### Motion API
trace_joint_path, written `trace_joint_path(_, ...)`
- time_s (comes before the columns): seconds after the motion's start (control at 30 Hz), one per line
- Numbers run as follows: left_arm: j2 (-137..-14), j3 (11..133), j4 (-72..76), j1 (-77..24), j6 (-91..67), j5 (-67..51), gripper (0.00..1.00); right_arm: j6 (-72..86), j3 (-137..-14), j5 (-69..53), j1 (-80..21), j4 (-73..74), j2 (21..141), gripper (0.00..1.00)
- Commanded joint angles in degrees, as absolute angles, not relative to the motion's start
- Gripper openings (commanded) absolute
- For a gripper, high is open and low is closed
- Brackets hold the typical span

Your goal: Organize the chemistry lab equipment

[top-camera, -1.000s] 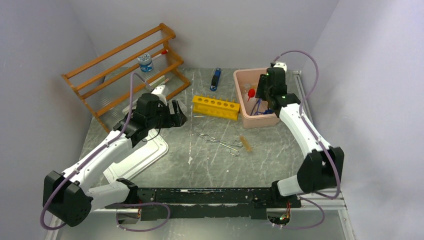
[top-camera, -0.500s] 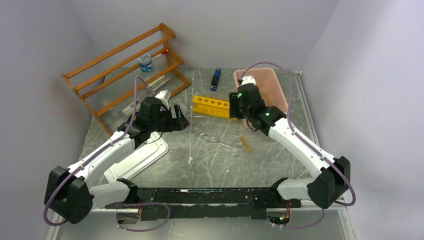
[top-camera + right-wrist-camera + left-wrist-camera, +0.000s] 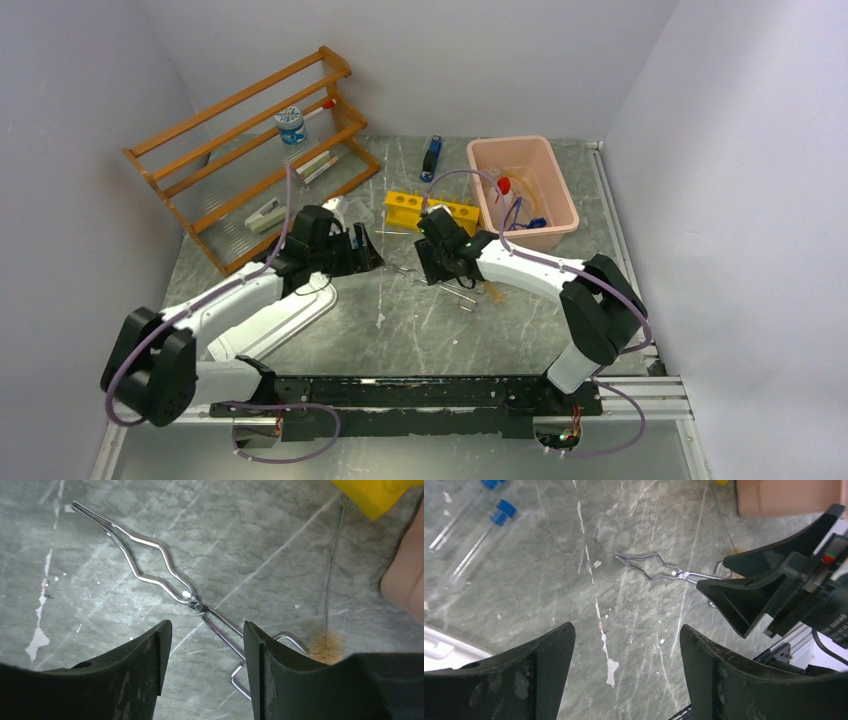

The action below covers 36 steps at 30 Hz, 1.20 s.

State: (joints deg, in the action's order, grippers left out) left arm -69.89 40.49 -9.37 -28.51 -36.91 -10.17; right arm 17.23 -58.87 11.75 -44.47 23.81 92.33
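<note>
Metal tongs [image 3: 440, 285] lie on the grey marble table in the middle. My right gripper [image 3: 438, 262] hovers just over them, open; in the right wrist view the tongs [image 3: 165, 575] run from the upper left down between the jaws of this gripper [image 3: 207, 627], ungripped. My left gripper [image 3: 355, 250] is open over bare table to the left, with nothing between its jaws [image 3: 626, 630]. Two blue-capped clear tubes [image 3: 479, 545] lie at the left wrist view's upper left. A red-capped squeeze bottle [image 3: 502, 187] stands in the pink bin [image 3: 555, 180]. A small blue-capped vial [image 3: 290, 124] sits on the wooden shelf rack [image 3: 240, 110].
A yellow tube rack [image 3: 432, 211] stands behind the tongs. A wire brush [image 3: 325, 646] lies just right of the tongs' handles. A white tray [image 3: 275, 318] lies at the front left under the left arm. A blue object [image 3: 431, 157] lies at the back.
My right arm has swung from the pink bin leftward and down over the tongs. My left gripper has shifted a little right and nearer, its jaws narrowing slightly.
</note>
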Motion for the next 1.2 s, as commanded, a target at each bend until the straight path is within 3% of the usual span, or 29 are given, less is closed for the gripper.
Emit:
trace_joint_path(0.0,-76.0,40.3,-0.6,-30.7,-39.9,-12.9,0.79,19.4,-57.0,12.5,-44.4,22.0,92.4,0.58)
trace_joint_path(0.43,-93.8,44.8,8.4,-38.4,-44.4,5.6,0.48,23.0,-49.6,10.3,-44.3,17.7,88.9,0.51)
trace_joint_path(0.97,-101.1,38.4,25.4,-39.2,-42.8,4.5,0.29,20.2,-51.6,11.8,-44.1,18.9,88.2,0.49)
trace_joint_path(1.17,-99.5,36.0,25.9,-40.1,-43.9,5.4,0.35,19.6,-52.6,12.0,-44.1,19.1,88.7,0.49)
